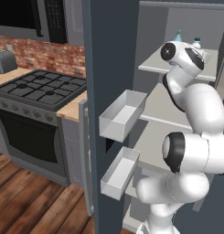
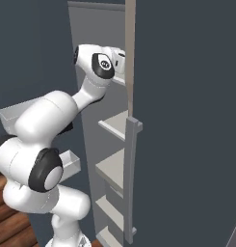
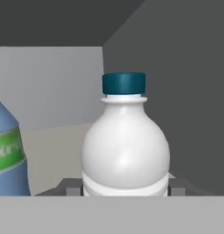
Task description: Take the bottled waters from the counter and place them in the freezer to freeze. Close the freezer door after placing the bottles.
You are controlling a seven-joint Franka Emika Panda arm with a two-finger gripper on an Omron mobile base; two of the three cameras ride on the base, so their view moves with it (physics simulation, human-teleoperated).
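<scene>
Pincer [image 3: 125,189] grips blue-capped bottle [image 3: 125,146] on freezer shelf [image 1: 154,64] beside green-labelled bottle [image 3: 6,155]; release, door closing remain.

Smooth plastics, matt panels, wood grain and rough brick.
Glossy whitish plastic on the nearer bottle [image 3: 125,151] with a matt dark blue cap; blue-tinted smooth plastic with a green label on the second bottle [image 3: 7,157]. Matt slate-grey finish on the freezer door [image 1: 114,68], smooth white plastic on its bins [image 1: 122,114]. Pale matt grey on the freezer shelves [image 2: 113,169]. Light wood grain on the counter [image 1: 73,108]; black matt metal on the stove [image 1: 40,89]; rough red brick on the wall [image 1: 45,57]; reddish-brown planks on the floor [image 1: 26,205].
</scene>
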